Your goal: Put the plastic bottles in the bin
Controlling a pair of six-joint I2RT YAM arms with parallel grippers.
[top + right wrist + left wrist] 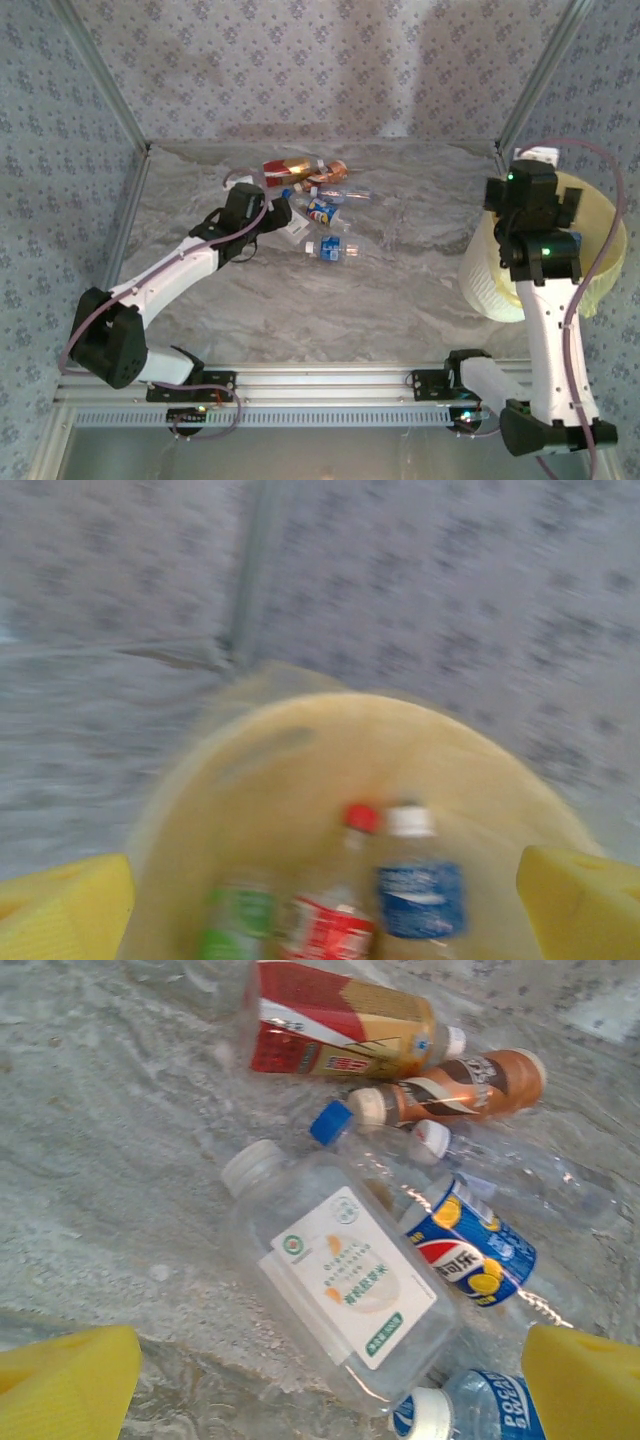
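Observation:
Several plastic bottles lie in a cluster at the middle left of the table: a red-and-gold one (340,1025), a brown one (460,1085), a clear white-capped one (480,1165), a blue Pepsi one (470,1250), a Pocari one (480,1415) and a clear white-labelled one (340,1280). My left gripper (330,1390) hangs open above the white-labelled bottle (295,222), one finger on each side of it. My right gripper (320,910) is open and empty over the pale-yellow bin (300,750), where a green (235,920), a red (330,925) and a blue-labelled bottle (420,895) lie. The right wrist view is blurred.
The bin (485,280) stands at the table's right edge, partly covered by my right arm (545,300). Metal frame posts (135,190) and patterned walls enclose the marble-patterned table (400,290). Open tabletop lies between the bottle cluster and the bin.

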